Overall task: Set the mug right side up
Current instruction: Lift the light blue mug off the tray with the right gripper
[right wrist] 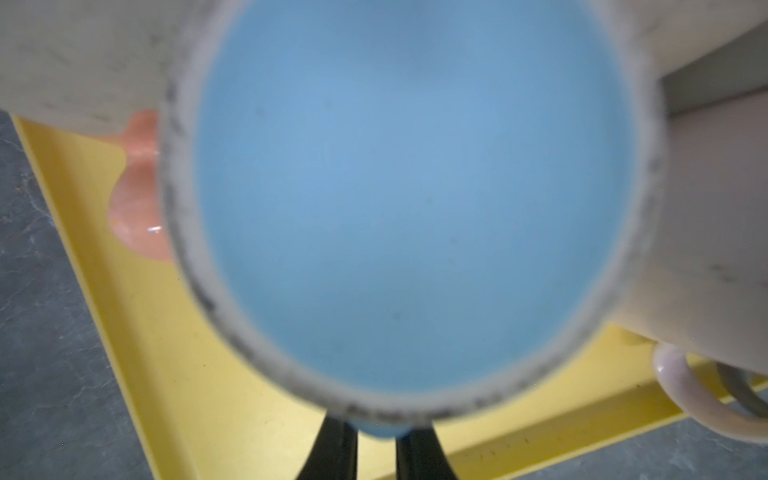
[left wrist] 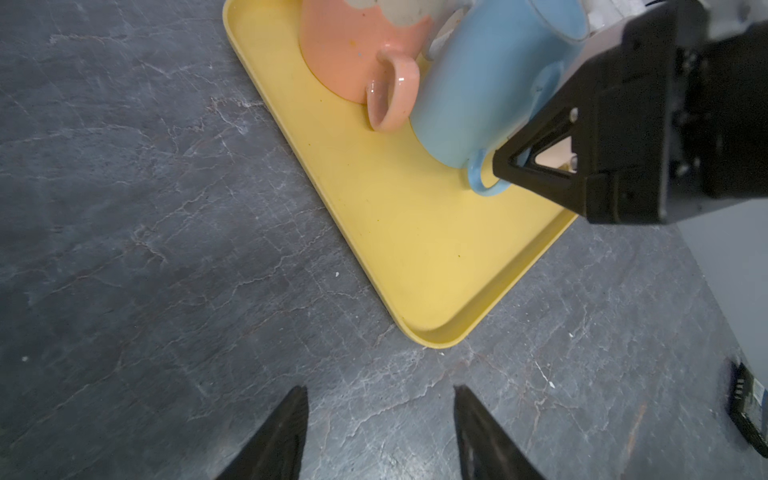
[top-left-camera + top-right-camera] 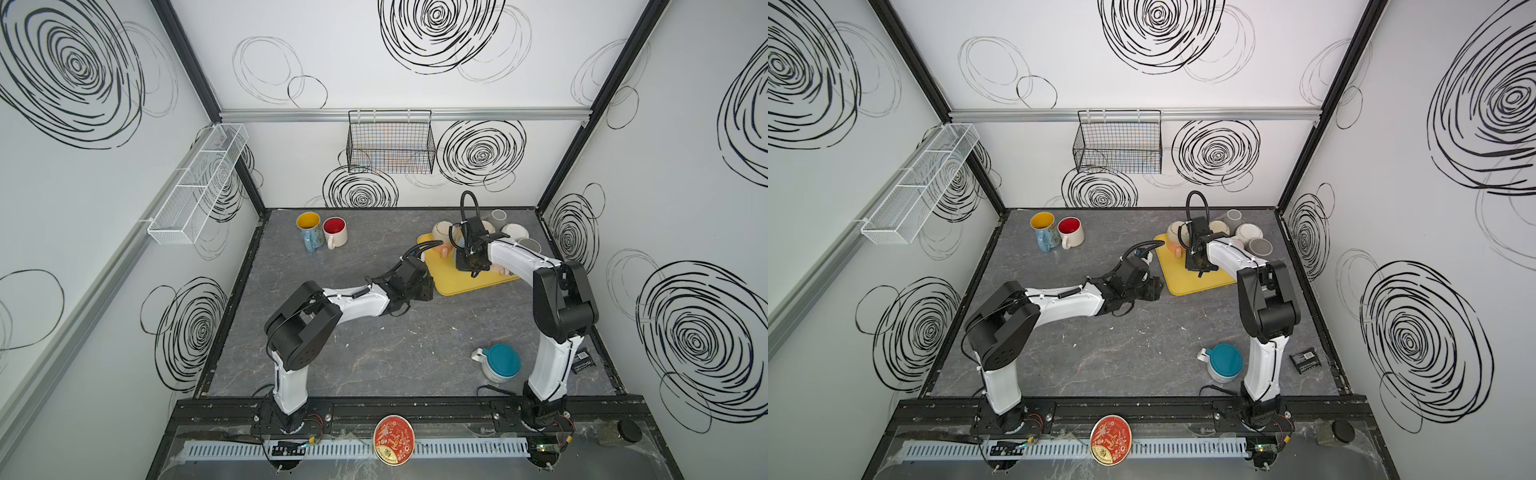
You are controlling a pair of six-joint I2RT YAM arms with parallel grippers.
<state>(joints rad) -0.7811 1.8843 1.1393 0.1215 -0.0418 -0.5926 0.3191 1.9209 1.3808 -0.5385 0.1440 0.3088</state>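
So the blue mug (image 2: 490, 83) sits mouth-down on the yellow tray (image 2: 415, 257), its bottom facing up, just beside a peach mug (image 2: 353, 50) that's flipped over too. The right claw (image 1: 376, 438) is pinching the blue mug's handle, with the fingers pressed in on either side of it. The left claw (image 2: 380, 399) hangs over the grey table (image 2: 124, 208) near the tray's corner, with its fingers spread apart and clear of the tray.
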